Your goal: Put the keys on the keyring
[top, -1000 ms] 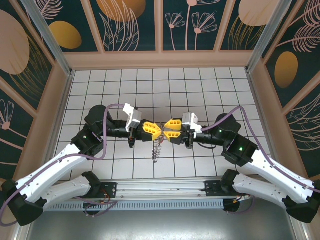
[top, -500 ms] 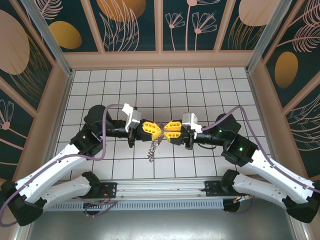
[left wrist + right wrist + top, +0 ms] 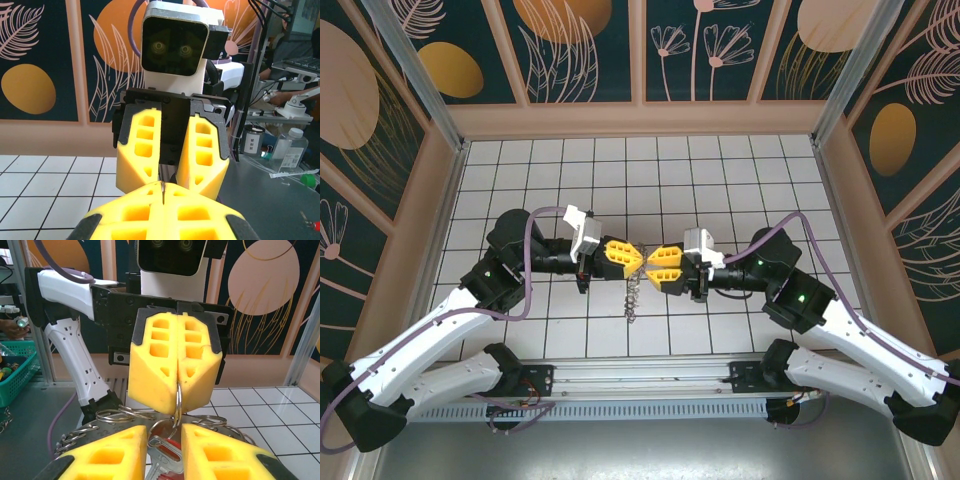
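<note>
My left gripper (image 3: 176, 385) pinches the keyring (image 3: 177, 402) shut, right gripper (image 3: 164, 440) part-open around the keys (image 3: 162, 452): threading next.

Left gripper (image 3: 632, 258): jaws pressed together, pointing right.
Right gripper (image 3: 647, 266): jaws parted, pointing left, tips near left's.

Bright, even light w/ soft shadows; wrist foregrounds blurred.

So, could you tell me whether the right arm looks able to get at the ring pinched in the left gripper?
Probably yes. The right gripper is open directly facing the left gripper, whose shut fingers pinch a thin ring. The ring hangs in the gap between the right fingers, with the keys also between them.
</note>
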